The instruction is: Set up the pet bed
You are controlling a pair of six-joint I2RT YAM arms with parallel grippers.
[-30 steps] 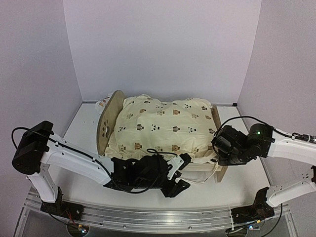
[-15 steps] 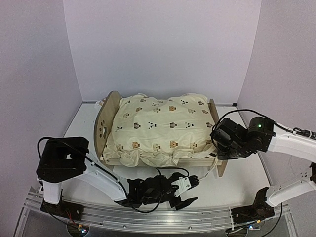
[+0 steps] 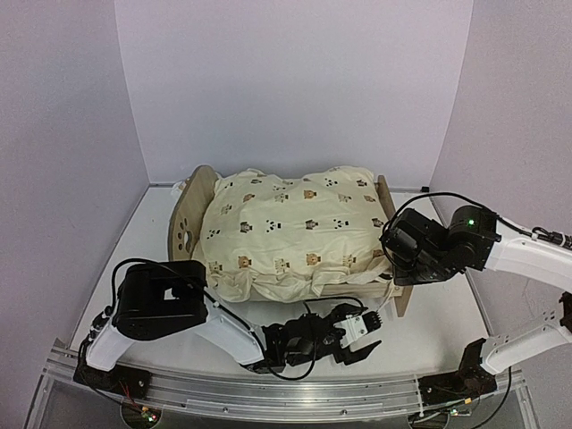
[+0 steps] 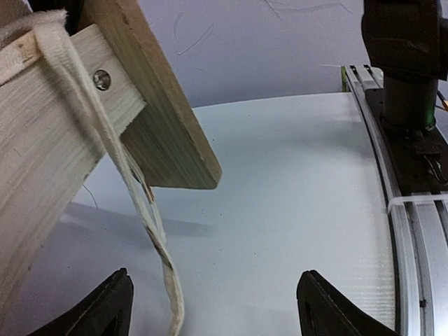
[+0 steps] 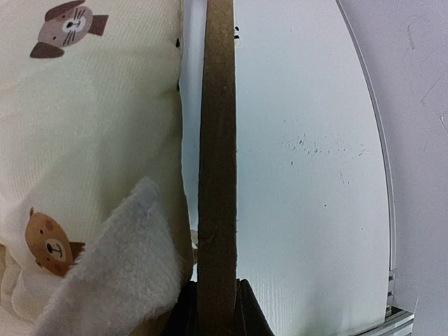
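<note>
1. Pet bed [image 3: 183, 228] stands on the table [image 3: 134, 259], toward its far edge. A cream quilt [image 3: 286, 232] is draped over it. Bare tabletop runs along its left, right and near sides.
2. The left gripper [image 3: 364, 337] lies low just off the bed's near right corner, fingers spread wide, holding nothing.
3. The right gripper [image 3: 399, 271] is at the bed's right end board, fingers pinching that board's edge.
4. The left wrist view shows a cream tie [image 4: 150, 231] dangling from the bed's side rail.
5. Only the right wrist view shows the board edge-on, with the quilt just beside its inner face.
</note>
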